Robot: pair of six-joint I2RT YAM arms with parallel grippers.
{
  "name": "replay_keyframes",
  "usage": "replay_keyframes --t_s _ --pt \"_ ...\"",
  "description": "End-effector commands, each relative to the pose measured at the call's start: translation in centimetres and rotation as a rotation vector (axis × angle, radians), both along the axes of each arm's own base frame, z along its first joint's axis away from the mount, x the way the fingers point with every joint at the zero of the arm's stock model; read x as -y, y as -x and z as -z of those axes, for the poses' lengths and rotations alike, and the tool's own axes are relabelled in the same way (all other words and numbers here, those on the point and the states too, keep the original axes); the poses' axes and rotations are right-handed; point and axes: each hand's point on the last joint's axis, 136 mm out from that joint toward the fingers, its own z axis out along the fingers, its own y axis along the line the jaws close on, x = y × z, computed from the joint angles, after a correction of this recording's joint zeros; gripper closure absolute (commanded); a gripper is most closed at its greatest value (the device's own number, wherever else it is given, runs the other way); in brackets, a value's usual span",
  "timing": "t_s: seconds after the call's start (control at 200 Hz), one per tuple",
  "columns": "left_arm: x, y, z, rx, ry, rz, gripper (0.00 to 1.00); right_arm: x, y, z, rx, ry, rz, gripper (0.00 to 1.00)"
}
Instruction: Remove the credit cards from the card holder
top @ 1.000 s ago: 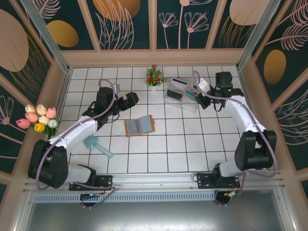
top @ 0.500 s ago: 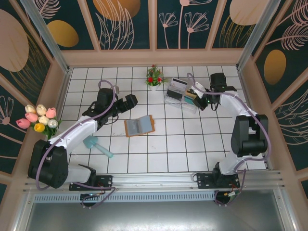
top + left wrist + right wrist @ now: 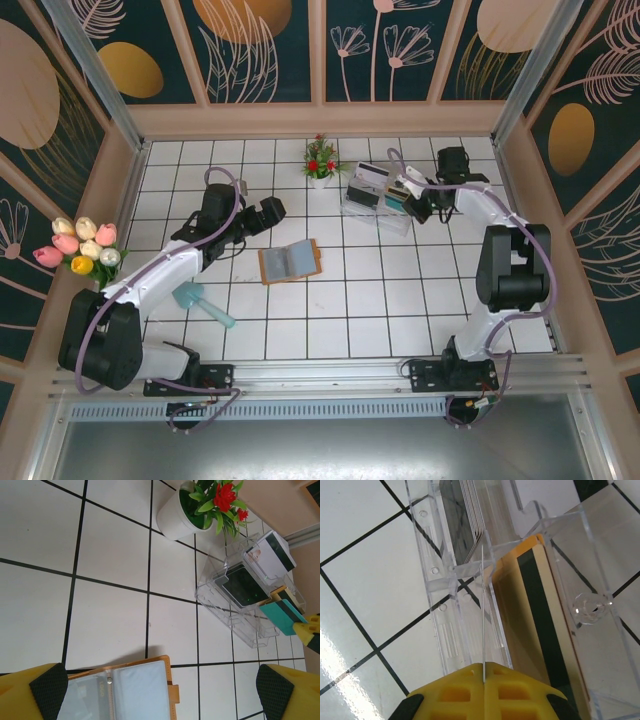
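Far left there's a bunch of tulips by the wall, and a teal tool, kinda scoop-shaped, lying on the tiles beside the left arm. The left gripper is spread wide with nothing in it; from its wrist cam the two yellow fingers sit at the bottom corners, with the card holder on the floor between them. The card holder lies open and flat on the white tiles near the middle, clear pockets face up, orange-brown edge around them; can't tell if anything's in the pockets.

Further back is a small potted plant with red flowers. Just right of it is the clear tray; it has a white card with a dark stripe at one end, dark cards in the next slot, and an orange-tan card past those.

The right gripper is clamped tight on a teal credit card, pinching it by one end. The card sits over the tray's right end, right by the orange-tan one; from the right wrist cam it's edge-on, lined up with a tray divider; can't tell if it touches.
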Motion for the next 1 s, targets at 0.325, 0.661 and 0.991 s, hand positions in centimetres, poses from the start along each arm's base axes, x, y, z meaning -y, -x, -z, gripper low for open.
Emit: replay_keyframes --t_s 0.325,0.661,0.991 --pt "0.1 -0.1 0.8 -0.026 0.015 0.002 0.01 -0.4 -2.5 0.4 0.039 0.001 -0.034 0.95" --pt "0.2 -0.1 0.7 -0.021 0.011 0.008 0.02 0.2 -2.3 0.7 0.036 0.043 -0.012 0.82" --pt "0.1 0.1 0.6 -0.018 0.013 0.010 0.01 -0.1 -2.1 -1.9 0.079 0.018 -0.012 0.80"
